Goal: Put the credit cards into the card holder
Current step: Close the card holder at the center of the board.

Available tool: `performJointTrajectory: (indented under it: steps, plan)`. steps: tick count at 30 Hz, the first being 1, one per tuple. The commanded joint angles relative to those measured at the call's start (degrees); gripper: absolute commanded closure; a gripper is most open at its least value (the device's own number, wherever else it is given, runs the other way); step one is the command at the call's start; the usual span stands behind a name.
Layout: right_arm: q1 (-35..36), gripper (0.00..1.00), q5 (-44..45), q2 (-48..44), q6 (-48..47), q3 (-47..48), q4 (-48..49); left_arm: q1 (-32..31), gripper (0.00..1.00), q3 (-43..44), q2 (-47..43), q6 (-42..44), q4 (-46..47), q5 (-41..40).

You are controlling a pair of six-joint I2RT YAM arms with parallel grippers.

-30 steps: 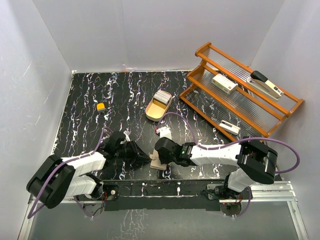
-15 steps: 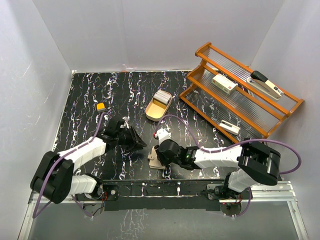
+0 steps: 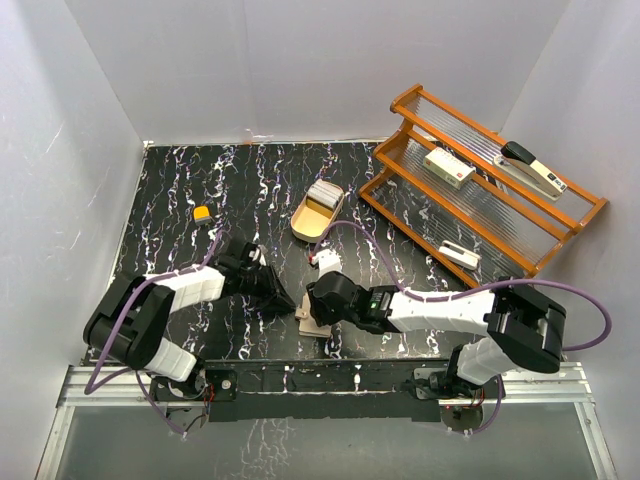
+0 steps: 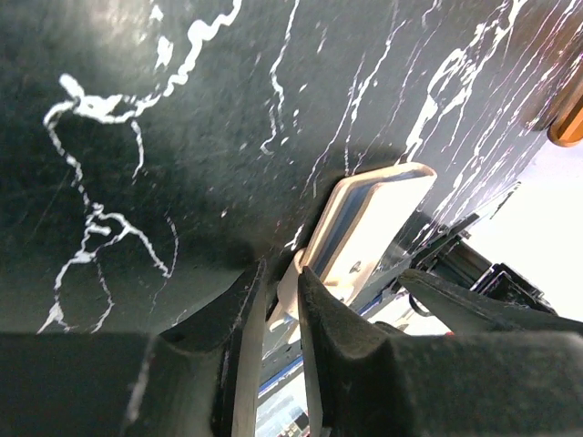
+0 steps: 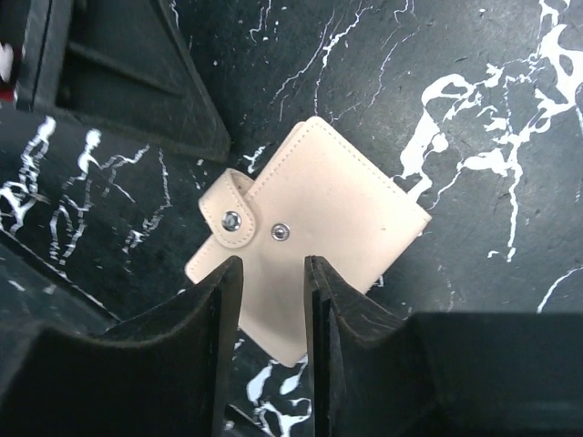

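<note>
The card holder (image 3: 313, 322) is a tan wallet lying closed on the black mat near the front edge, its tab unsnapped. My right gripper (image 3: 317, 307) hovers straight over it with its jaws a little apart and nothing between them (image 5: 273, 269). My left gripper (image 3: 283, 297) lies low on the mat, its tips at the wallet's tab-side edge, jaws narrowly apart (image 4: 282, 273). The wallet's edge shows just past them (image 4: 373, 218). The left fingers (image 5: 137, 82) also show in the right wrist view. The credit cards (image 3: 322, 192) are stacked in a gold oval tray (image 3: 308, 225).
A wooden tiered rack (image 3: 480, 205) stands at the back right with a white box (image 3: 448, 167), a stapler (image 3: 535, 170) and a small white item (image 3: 460, 255). A small orange object (image 3: 202, 213) lies at the left. Grey walls enclose the mat.
The left gripper swung away to the upper left, then came back down to the wallet's left edge. The right gripper stayed over the wallet, which has hardly moved.
</note>
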Motion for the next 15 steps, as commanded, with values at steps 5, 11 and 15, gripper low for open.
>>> performJointTrajectory:
  steps: [5,11,15]
  plan:
    - [-0.2,0.65,-1.4,-2.1,17.2,0.2,4.6,0.3,0.84,-6.5,-3.9,-5.1,6.4,3.4]
    - [-0.2,0.59,-0.2,-0.1,22.2,0.7,4.3,0.3,0.86,-9.6,-3.5,-8.2,12.0,5.3]
    - [-0.2,0.59,-0.1,1.3,24.5,0.8,4.6,0.3,0.87,-10.2,-2.9,-8.7,13.5,5.5]
